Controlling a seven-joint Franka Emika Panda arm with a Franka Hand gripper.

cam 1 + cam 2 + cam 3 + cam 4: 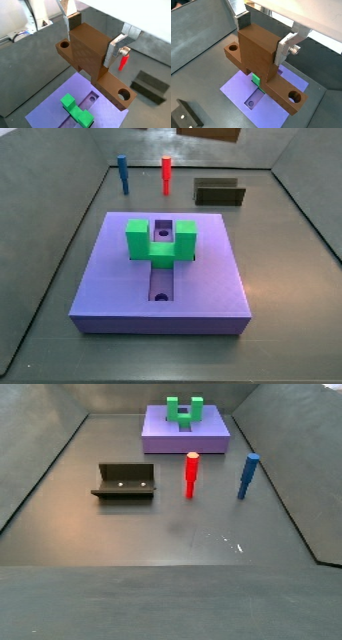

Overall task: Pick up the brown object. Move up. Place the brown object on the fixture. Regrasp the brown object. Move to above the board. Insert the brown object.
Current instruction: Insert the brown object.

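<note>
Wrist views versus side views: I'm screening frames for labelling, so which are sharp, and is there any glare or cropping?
In both wrist views the brown object between the gripper fingers is crisp, the board below softer. In a side view the floor shows faint glints; the fixture casts a soft shadow. In a side view the brown object is cropped at the top edge.
</note>
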